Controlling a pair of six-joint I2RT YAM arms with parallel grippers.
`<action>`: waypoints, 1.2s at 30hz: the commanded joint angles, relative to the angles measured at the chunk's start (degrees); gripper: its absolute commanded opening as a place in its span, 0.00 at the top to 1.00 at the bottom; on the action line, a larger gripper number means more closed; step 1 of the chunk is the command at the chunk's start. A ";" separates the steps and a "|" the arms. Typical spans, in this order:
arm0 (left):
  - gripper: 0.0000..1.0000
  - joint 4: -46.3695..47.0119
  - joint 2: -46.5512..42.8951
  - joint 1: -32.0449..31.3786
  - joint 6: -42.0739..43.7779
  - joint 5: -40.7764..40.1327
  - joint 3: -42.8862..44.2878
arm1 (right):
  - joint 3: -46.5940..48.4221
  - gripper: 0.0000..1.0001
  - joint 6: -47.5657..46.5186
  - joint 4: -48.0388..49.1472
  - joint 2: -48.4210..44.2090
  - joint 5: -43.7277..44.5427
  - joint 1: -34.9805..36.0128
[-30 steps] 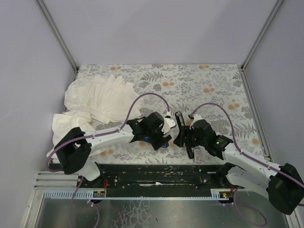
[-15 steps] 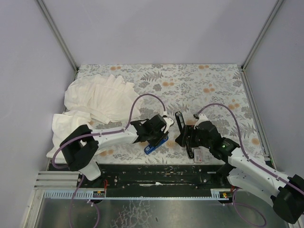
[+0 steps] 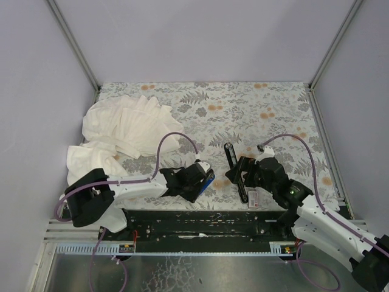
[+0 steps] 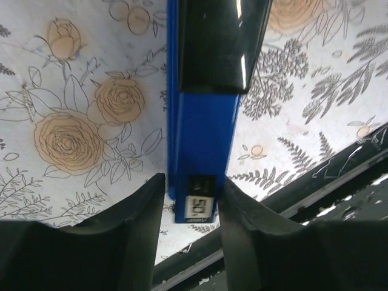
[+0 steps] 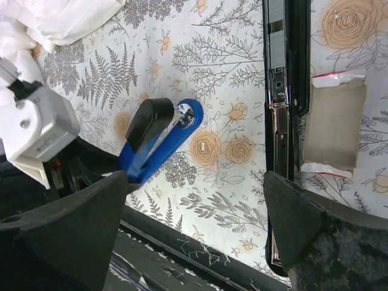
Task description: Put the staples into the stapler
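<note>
**Right wrist view: two staplers and staple box on the floral tabletop**

The right gripper (image 5: 193, 182) stood wide open, its dark fingers (image 5: 73, 224) filling the lower corners with nothing between them. At centre left a small blue stapler (image 5: 159, 151), black-capped with a metal plate at the tip of its base, slanted up out of the other arm's white housing (image 5: 36, 127). An opened-out black stapler (image 5: 285, 91) with its metal channel ran down the upper right, and the small white staples box (image 5: 332, 124) with red edging lay just right of it. A white cloth (image 5: 54, 18) filled the upper left corner.
</note>
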 commanded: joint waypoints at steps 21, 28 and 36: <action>1.00 21.18 -8.33 -1.77 -28.27 11.33 -9.80 | -7.34 0.01 25.44 33.89 23.55 -16.78 0.38; 1.00 21.39 -8.15 -1.76 -28.02 11.90 -9.34 | -6.70 0.01 26.34 39.10 30.07 -17.68 2.50; 1.00 21.35 -7.76 -1.89 -26.74 13.19 -9.46 | -3.63 0.01 26.32 39.44 37.47 -16.52 3.41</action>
